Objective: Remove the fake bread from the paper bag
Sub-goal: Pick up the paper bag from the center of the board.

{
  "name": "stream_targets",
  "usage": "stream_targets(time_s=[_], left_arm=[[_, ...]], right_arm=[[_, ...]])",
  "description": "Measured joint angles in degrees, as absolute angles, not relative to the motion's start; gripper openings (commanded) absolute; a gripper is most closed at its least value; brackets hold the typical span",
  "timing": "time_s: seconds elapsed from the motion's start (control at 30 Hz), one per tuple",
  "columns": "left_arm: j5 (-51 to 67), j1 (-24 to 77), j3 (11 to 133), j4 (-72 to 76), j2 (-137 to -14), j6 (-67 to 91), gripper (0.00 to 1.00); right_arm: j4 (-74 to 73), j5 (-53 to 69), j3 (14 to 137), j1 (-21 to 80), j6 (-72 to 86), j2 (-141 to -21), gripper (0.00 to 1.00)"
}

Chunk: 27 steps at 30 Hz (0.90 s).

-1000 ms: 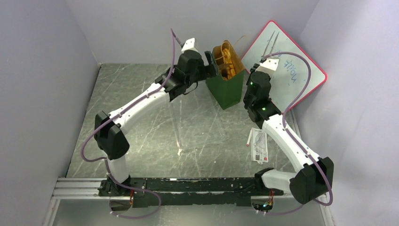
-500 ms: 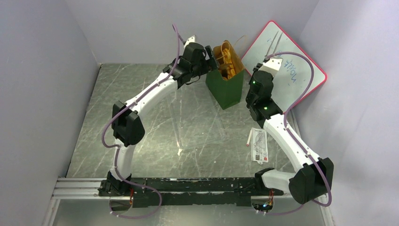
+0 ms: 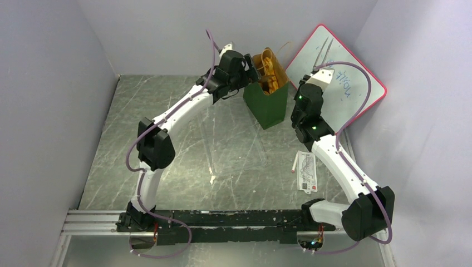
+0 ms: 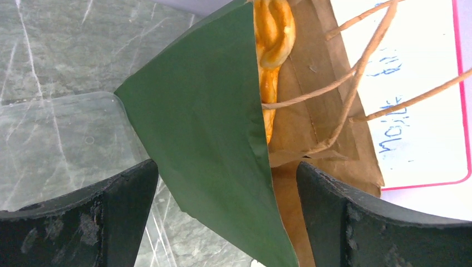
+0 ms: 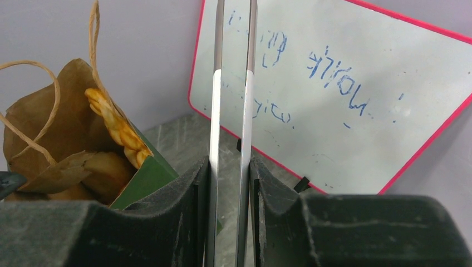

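Fake bread (image 3: 266, 68): where does it stand, inspector?

— Recorded from the largest item down. Your table (image 3: 167, 144) carries the red-framed whiteboard (image 3: 342, 83), leaned in the back right corner. Your left arm (image 3: 178, 111) reaches to the back of the table; your right arm (image 3: 334, 156) rises beside the whiteboard. The paper bag (image 3: 270, 105) stands upright at the back, between both grippers, green outside, brown inside, mouth open. The bread lies inside it. A braided loaf (image 4: 274, 33) pokes above the rim, with more glossy orange pieces beneath; their number cannot be determined.

And the grippers?

— Your left gripper (image 4: 228, 189) has its jaws spread wide, straddling the bag's green side wall near the rim, one finger outside and one on the brown-interior side. Contact with the paper cannot be confirmed. Your right gripper (image 5: 231, 183) is clamped on the metal tongs (image 5: 231, 100). Their two blades run up between the pads, close together, in front of the whiteboard and apart from the bag. Smallest item: the tan loop handles (image 4: 356, 72) cross the open mouth.
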<state>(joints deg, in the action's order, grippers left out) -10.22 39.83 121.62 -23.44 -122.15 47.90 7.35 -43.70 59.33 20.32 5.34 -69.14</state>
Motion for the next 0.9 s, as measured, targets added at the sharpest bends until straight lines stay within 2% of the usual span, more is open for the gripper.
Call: stream_targets(time_s=[0.47, 0.9], left_arm=[[-10.3, 39.1, 125.8, -23.9, -127.0, 48.1, 1.00], [-11.5, 39.0, 122.3, -20.8, -126.2, 47.5, 1.00]], right_arm=[[7.4, -42.9, 59.3, 20.3, 5.6, -70.2, 0.13], [7.4, -42.7, 59.3, 20.3, 5.9, -71.2, 0.13]])
